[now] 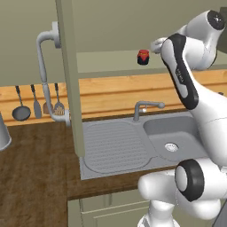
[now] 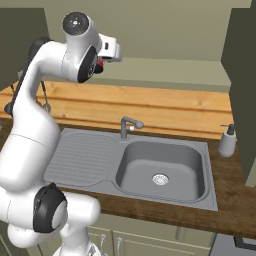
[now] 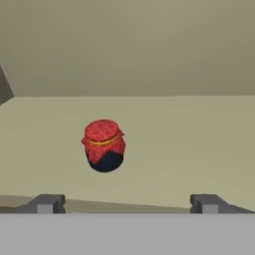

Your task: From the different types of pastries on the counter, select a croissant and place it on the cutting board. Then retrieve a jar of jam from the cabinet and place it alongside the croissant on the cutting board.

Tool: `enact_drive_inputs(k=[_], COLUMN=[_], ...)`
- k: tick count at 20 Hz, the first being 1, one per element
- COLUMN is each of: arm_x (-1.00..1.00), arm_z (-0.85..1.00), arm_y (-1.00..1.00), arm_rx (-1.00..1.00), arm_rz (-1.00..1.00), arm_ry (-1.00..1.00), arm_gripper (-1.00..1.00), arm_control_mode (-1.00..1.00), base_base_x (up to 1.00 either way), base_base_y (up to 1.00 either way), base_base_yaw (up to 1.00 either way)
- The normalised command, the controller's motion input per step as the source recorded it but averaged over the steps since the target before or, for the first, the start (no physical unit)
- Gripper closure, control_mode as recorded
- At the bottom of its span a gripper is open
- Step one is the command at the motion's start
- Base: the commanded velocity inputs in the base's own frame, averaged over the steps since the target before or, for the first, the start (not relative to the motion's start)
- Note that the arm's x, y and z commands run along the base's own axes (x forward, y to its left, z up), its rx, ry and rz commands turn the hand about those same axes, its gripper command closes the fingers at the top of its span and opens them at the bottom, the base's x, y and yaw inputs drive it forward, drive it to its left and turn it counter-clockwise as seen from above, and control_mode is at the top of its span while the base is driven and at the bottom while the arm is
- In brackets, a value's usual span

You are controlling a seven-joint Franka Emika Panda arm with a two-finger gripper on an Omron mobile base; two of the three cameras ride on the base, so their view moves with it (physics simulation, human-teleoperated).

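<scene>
A wooden worktop (image 2: 225, 200) carries a grey sink (image 2: 160, 170), its basin bare but for the drain, below an open cabinet (image 1: 106, 62). On its shelf stands the jam jar (image 3: 103, 145), red cloth lid, at my eleven o'clock. My claw (image 3: 127, 203) is spread wide, short of it, holding nothing.

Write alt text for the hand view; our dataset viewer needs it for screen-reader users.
A small dark jam jar with a red cloth cover stands on a pale cabinet shelf, ahead and left of centre. The open gripper faces it, fingertips wide apart, not touching the jar.
</scene>
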Motion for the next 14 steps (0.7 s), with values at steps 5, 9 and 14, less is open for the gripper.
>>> enact_drive_inputs(k=[5, 9, 14], arm_x=[0.02, 0.0, 0.0], arm_z=[0.1, 0.1, 0.0], arm_y=[0.1, 0.19, 0.1], arm_rx=[-0.05, 0.0, 0.07], arm_rz=[-0.13, -0.02, 0.0], arm_ry=[-0.03, 0.0, 0.02], arm_gripper=[-1.0, -1.0, -1.0], arm_control_mode=[-1.0, -1.0, -1.0], base_base_x=[0.0, 0.0, 0.0], base_base_y=[0.0, 0.0, 0.0], base_base_yaw=[0.0, 0.0, 0.0])
